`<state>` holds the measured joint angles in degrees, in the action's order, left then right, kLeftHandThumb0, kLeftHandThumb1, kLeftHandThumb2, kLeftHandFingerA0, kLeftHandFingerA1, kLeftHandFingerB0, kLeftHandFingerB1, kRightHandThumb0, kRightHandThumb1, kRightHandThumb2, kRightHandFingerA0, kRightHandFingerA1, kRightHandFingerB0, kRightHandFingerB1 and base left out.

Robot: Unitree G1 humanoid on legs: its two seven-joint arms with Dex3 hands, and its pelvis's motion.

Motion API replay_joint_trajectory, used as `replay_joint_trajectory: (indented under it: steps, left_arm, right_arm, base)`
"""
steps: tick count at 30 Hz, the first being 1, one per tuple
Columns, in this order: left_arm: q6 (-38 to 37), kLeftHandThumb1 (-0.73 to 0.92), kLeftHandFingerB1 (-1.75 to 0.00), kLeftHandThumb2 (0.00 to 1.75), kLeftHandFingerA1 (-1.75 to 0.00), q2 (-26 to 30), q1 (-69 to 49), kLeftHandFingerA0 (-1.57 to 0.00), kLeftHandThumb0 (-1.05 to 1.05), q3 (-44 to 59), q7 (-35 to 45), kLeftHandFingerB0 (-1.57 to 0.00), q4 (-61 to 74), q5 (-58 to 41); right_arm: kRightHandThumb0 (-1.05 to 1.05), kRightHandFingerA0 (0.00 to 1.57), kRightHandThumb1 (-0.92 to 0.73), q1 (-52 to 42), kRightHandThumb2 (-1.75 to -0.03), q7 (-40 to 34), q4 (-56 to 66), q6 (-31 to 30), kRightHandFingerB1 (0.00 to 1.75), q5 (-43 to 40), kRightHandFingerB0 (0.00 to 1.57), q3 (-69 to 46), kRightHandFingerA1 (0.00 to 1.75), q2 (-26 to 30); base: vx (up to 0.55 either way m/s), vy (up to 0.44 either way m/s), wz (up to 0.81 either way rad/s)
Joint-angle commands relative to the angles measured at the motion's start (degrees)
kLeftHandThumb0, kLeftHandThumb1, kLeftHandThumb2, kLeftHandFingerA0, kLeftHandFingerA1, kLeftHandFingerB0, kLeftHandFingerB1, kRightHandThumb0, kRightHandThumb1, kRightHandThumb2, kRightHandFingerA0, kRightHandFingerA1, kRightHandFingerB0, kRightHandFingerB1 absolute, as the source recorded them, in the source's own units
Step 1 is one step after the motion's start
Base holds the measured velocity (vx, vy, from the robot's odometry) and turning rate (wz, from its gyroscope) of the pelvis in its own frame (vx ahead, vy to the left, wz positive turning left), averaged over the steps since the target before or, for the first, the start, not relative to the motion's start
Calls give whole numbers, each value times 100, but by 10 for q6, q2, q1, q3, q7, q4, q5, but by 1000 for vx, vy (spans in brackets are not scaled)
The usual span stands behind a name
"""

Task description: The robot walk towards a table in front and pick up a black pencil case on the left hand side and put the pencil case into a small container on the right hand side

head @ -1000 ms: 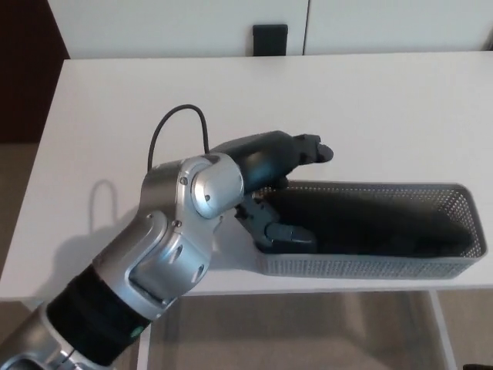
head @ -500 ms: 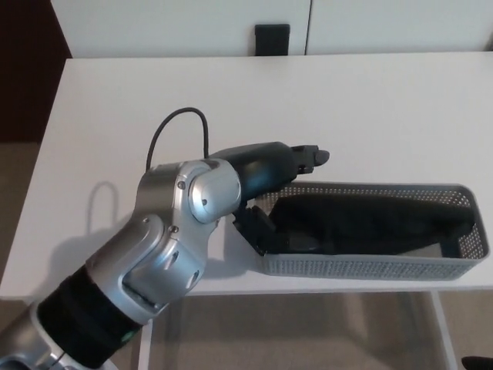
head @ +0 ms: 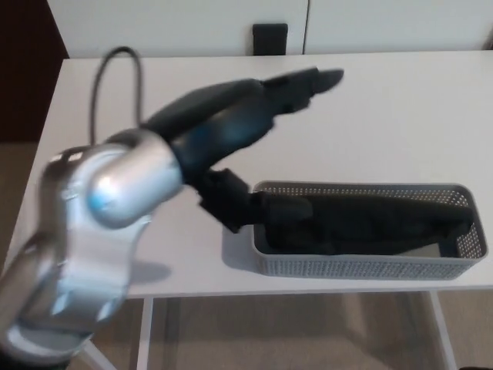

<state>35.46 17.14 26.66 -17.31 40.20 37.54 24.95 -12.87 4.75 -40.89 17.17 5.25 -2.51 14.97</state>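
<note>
The black pencil case (head: 370, 220) lies lengthwise inside the grey mesh container (head: 362, 266) at the front right of the white table (head: 400, 116). My left hand (head: 231, 131) is raised above the table, left of the container and blurred by motion. It is open and holds nothing. Its fingers (head: 308, 79) point toward the far right, and its thumb (head: 231, 202) hangs down by the container's left end, just clear of the case. My silver left forearm fills the lower left of the view. My right hand does not show.
A small black object (head: 269, 36) stands at the table's far edge against white cabinet doors. The container sits close to the table's front edge. Dark floor shows beyond the table's left edge.
My left hand has lifted out of the container and swung up and leftward, leaving the pencil case lying in it. The container has stayed put.
</note>
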Motion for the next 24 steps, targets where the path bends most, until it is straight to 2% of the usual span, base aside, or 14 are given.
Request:
replay_joint_trajectory:
  steps: [1,5,6,8,9,11,12,14,16,17,18,19,21,24]
  left_arm:
    - [-145,40,-23,86,-15,94,-294,-3,-69,425,153,-7,225,-408]
    - [-251,43,-28,89,-24,52,-589,0,-73,513,244,-12,225,-523]
    - [-259,61,-25,59,-29,29,-647,-6,-84,525,279,-9,225,-531]
    - [-304,46,-28,89,-24,-35,-797,-2,-74,545,388,-11,185,-503]
    - [-335,60,-24,59,-25,-36,-836,-7,-80,542,410,-10,156,-485]
    - [-356,57,-25,59,-26,-26,-885,-8,-80,530,423,-11,119,-456]
    - [-365,42,-35,88,-30,-21,-910,0,-71,519,421,-13,97,-438]
    - [-433,54,-25,57,-30,4,-953,-6,-78,481,384,-10,19,-371]
    - [-511,54,-26,56,-32,33,-970,-6,-82,433,328,-10,-76,-313]
    - [-523,41,-25,85,-26,41,-963,-3,-71,413,308,-4,-121,-302]
    - [-524,57,-26,58,-32,42,-956,-2,-77,402,298,-6,-147,-298]
    - [-519,44,-23,89,-24,46,-951,-1,-73,390,280,-6,-166,-287]
    - [-486,47,-23,71,-27,59,-945,-6,-85,368,243,-7,-179,-256]
    - [-423,51,-20,88,-21,78,-885,-3,-82,315,167,-11,-218,-194]
  right_arm:
    - [-36,64,-66,-27,-59,21,-17,16,45,-5,52,-1,49,15]
    - [-38,64,-66,-29,-59,12,-35,20,43,2,52,5,48,7]
    - [-34,64,-66,-31,-59,10,-39,19,44,3,53,6,48,5]
    - [-33,63,-67,-34,-59,1,-49,21,44,9,52,11,48,0]
    - [-33,63,-67,-36,-59,-1,-52,27,45,9,52,11,48,-1]
    - [-32,62,-67,-41,-59,-5,-60,32,45,9,52,9,49,-1]
    - [-32,62,-68,-43,-59,-6,-61,33,44,8,51,8,48,2]
    - [-33,63,-67,-42,-59,-2,-70,38,45,0,53,2,49,2]
    - [-34,63,-67,-41,-59,-2,-79,35,45,-6,53,-3,49,-1]
    - [-33,63,-67,-43,-59,-2,-82,36,45,-7,52,-2,49,-3]
    - [-33,63,-67,-45,-59,-4,-84,39,46,-5,53,-1,50,-4]
    - [-32,63,-66,-47,-59,-5,-85,41,45,-3,52,0,49,-3]
    - [-32,62,-67,-51,-59,-6,-85,42,45,0,52,2,48,0]
    - [-37,65,-65,-43,-59,-16,-98,44,42,4,52,2,49,4]
  base:
    - [0,0,0]
    - [0,0,0]
    - [0,0,0]
    - [0,0,0]
    - [0,0,0]
    - [0,0,0]
    - [0,0,0]
    - [0,0,0]
    - [0,0,0]
    - [0,0,0]
    - [0,0,0]
    - [0,0,0]
    - [0,0,0]
    - [0,0,0]
